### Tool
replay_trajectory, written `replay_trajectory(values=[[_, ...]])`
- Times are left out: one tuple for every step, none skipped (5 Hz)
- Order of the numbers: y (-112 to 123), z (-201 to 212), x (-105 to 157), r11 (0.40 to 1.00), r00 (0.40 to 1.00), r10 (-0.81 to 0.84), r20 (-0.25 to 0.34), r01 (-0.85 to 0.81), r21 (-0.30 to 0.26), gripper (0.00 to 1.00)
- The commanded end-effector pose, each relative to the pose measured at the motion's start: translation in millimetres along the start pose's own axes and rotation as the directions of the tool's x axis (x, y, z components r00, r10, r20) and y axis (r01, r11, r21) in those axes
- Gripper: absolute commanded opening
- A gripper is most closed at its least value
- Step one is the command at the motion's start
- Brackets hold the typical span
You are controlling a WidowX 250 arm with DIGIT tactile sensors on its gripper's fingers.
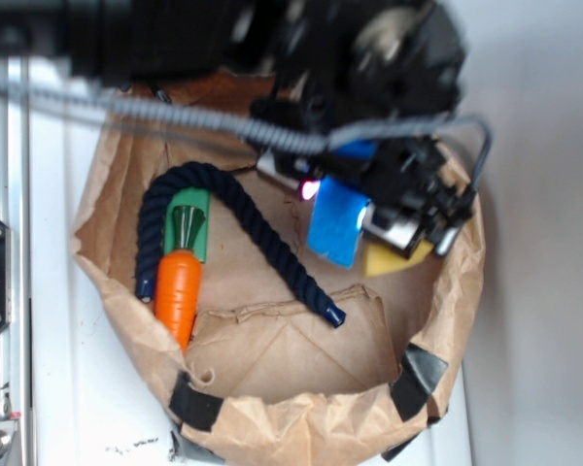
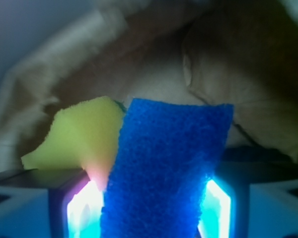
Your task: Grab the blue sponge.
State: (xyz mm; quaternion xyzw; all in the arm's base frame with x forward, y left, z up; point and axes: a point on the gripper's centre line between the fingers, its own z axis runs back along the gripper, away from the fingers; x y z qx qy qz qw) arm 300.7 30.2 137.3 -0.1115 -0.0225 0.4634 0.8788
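Observation:
The blue sponge (image 1: 335, 225) is a bright-blue block standing on end between my gripper's (image 1: 350, 201) jaws, inside the brown paper bag (image 1: 301, 427). In the wrist view the blue sponge (image 2: 169, 163) fills the middle of the frame. My gripper (image 2: 154, 210) is shut on it, and a glowing pad (image 2: 84, 208) presses each side. The sponge's lower end is hidden below the frame edge.
A yellow sponge (image 1: 389, 260) lies just behind and beside the blue one, also seen as the yellow sponge (image 2: 79, 134) in the wrist view. A dark navy rope (image 1: 262, 228) arcs across the bag floor. An orange carrot (image 1: 178, 286) with a green top (image 1: 189, 223) lies at the left. Crumpled bag walls surround everything.

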Motion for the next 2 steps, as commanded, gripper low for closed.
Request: replay_trajectory(values=[[-2.7, 20.2, 4.5, 0.999, 0.993, -0.016, 0.118, 0.020, -0.032, 0.00], [-3.4, 12.1, 0.3, 0.997, 0.974, -0.073, 0.213, 0.069, 0.027, 0.00]])
